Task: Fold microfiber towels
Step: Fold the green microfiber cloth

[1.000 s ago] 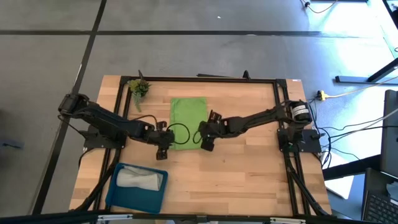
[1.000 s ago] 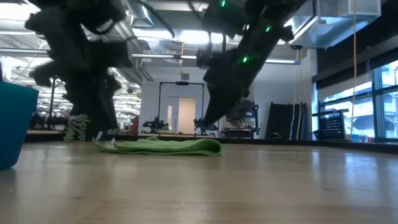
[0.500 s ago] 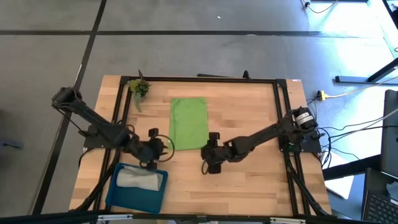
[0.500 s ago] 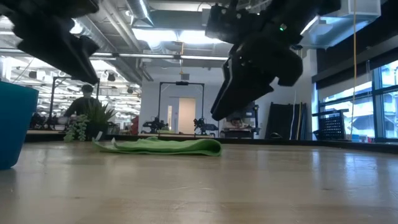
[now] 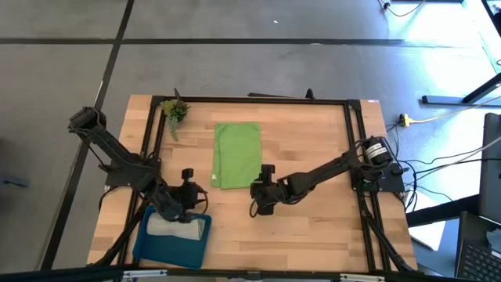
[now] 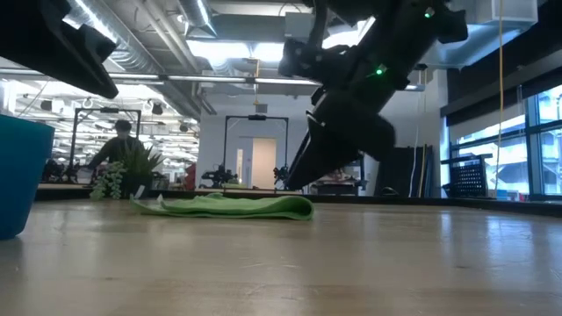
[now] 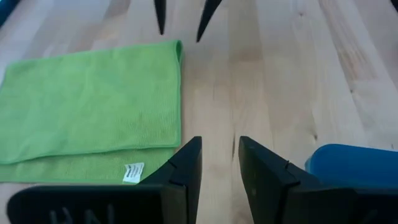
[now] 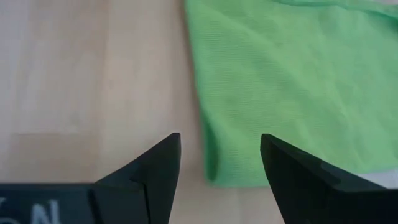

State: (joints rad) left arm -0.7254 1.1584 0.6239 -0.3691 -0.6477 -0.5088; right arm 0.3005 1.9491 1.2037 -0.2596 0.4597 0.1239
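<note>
The lime green microfiber towel [image 5: 237,155] lies folded and flat on the wooden table; it also shows in the low view [image 6: 228,206] and both wrist views [image 7: 93,106] [image 8: 280,81]. The light grey towel [image 5: 168,226] rests crumpled inside the blue tray [image 5: 149,249]. My left gripper [image 5: 193,196] [image 7: 221,162] hovers open over the tray's far edge, near and left of the green towel. My right gripper [image 5: 257,196] [image 8: 221,155] stands open just off the green towel's near right corner [image 8: 211,174]. Neither has anything between its fingers.
A small green plant sprig [image 5: 174,111] lies at the table's far left. A black frame rail [image 5: 258,100] runs along the far edge. Bare wood [image 5: 313,235] spreads right of the tray. Beyond the table a person [image 6: 118,145] shows in the room.
My left gripper has left the green towel's near left corner, swinging toward the table's near left and rising, and now hangs over the blue tray's far edge. My right gripper has drawn back from the towel's near edge toward the table's near side. The green towel has stayed put.
</note>
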